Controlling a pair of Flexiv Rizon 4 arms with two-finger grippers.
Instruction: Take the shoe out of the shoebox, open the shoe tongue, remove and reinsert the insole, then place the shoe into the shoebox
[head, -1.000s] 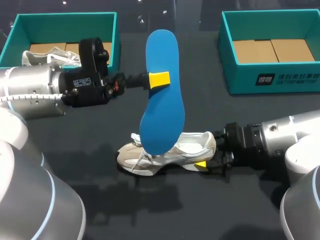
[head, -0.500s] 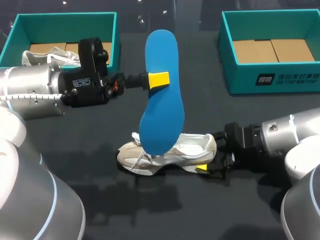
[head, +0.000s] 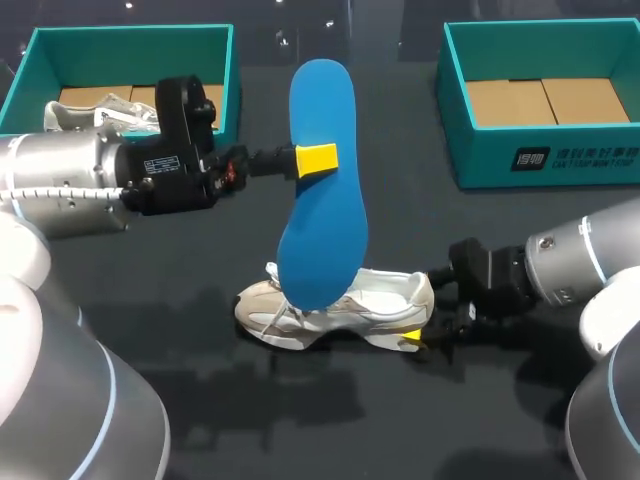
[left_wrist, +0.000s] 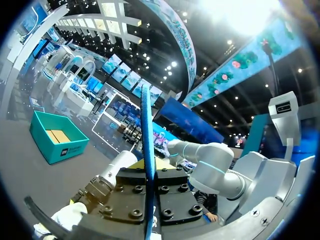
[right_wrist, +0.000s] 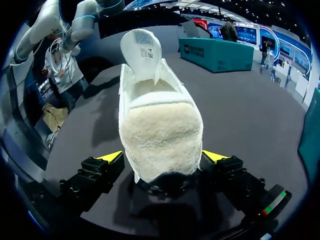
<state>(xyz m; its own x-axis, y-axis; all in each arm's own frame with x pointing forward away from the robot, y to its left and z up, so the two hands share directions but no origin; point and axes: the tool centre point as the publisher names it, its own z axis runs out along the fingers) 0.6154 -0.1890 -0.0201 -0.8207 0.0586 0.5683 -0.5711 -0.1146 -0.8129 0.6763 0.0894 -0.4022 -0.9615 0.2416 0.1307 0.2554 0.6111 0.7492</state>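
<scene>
the shoe (head: 350, 300) is out of its box and on the worktop (head: 200, 400), tongue (right_wrist: 141, 47) lifted, insole (head: 322, 200) out: about halfway. the left jaws pinch the insole's edge, holding it upright over the laces. the right jaws stand wide, pressed on both sides of the heel (as far as i can judge). left to do: refit the insole, box the shoe. the right box (head: 545, 165) sits beyond the right arm (head: 580, 260); the left box (head: 228, 80) holds another shoe (head: 100, 110).
</scene>
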